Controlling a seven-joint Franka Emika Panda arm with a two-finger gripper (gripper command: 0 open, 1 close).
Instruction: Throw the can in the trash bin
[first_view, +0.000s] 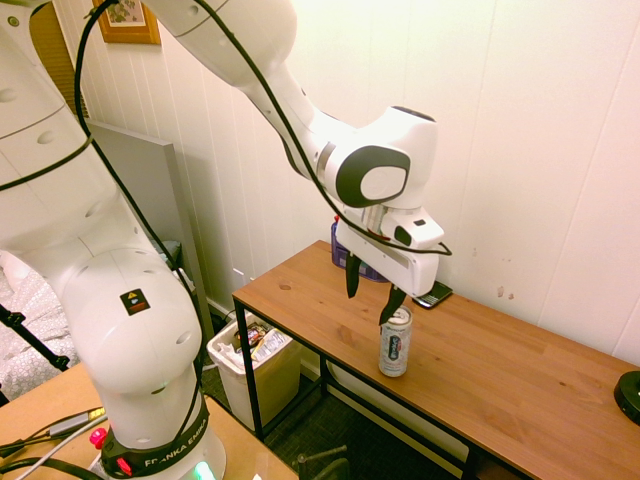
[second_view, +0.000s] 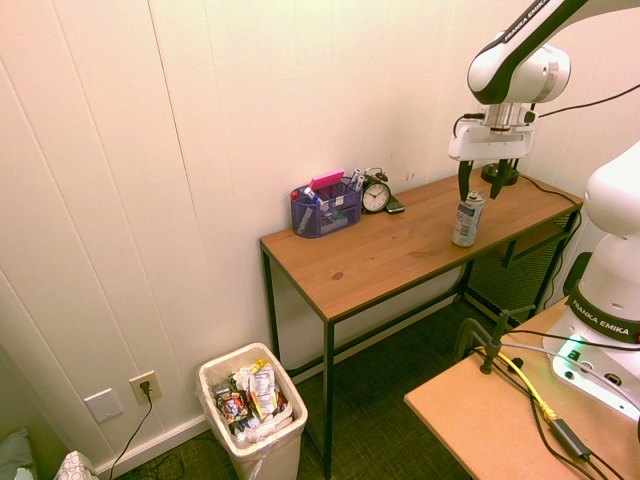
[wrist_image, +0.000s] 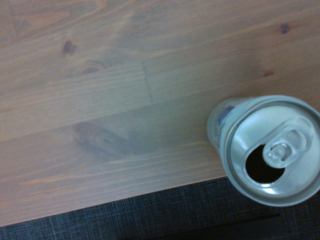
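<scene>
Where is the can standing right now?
The can stands upright near the front edge of the wooden table, directly under the open gripper; in the second exterior view it is right of the clock.

A: Which print reads clearly?

B: "FRANKA EMIKA", in white capitals on the dark band round the arm's base (second_view: 600, 320); the same band in the first exterior view (first_view: 150, 455) shows "FRANKA EMIKA" only in part. Lettering also runs along the upper arm link (second_view: 522, 20), too foreshortened to read fully.

A: And the can (first_view: 396, 341)?

B: Its label carries marks too small to read. The clock (second_view: 376, 196) dial's numerals are likewise illegible.
</scene>
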